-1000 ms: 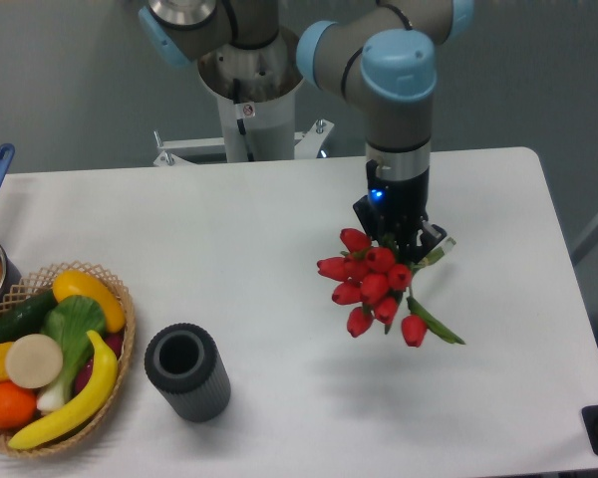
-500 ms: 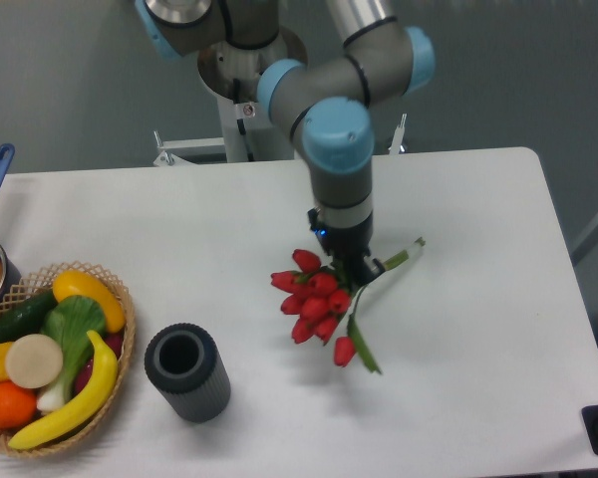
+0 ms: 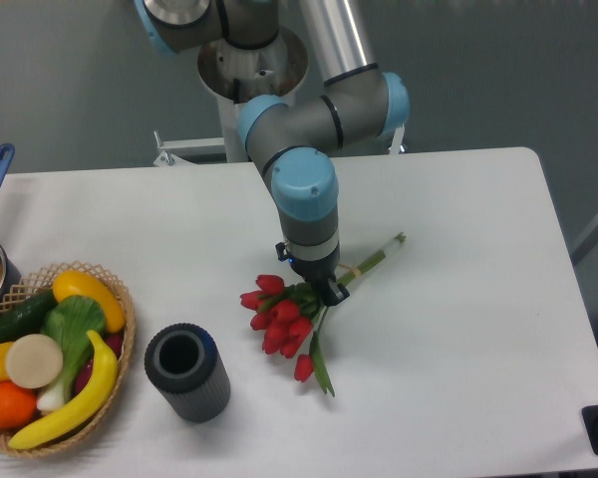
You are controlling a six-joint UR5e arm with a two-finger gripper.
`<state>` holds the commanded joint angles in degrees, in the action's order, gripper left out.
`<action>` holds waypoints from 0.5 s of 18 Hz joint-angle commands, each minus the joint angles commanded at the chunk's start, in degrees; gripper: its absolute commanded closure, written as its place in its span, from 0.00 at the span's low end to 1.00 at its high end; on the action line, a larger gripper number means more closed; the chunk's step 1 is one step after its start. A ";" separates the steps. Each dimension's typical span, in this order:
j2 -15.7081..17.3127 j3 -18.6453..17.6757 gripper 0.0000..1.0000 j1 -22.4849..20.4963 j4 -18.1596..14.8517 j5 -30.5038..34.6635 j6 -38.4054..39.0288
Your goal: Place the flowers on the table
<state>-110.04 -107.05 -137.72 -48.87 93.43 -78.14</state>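
Looking nearly done: I'm seeing my gripper (image 3: 322, 286) clamping the flowers (image 3: 282, 317) low over the table (image 3: 498, 329), mid-table; releasing's left.

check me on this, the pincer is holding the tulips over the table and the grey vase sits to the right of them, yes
Not quite. The camera view shows the grey vase to the left of the tulips, near the wicker basket. The rest stands: the pincer holds them over the table.
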 joint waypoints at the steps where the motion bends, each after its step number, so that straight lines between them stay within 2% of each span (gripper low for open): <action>1: 0.00 0.00 0.06 0.00 0.17 0.00 0.09; 3: 0.35 0.61 0.00 0.00 0.09 -0.44 0.00; 5: 1.23 1.14 0.00 -0.26 0.09 -0.62 0.09; 9: 5.09 3.42 0.00 -1.66 0.35 -1.05 0.44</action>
<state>-104.95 -103.63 -139.39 -48.52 92.38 -77.70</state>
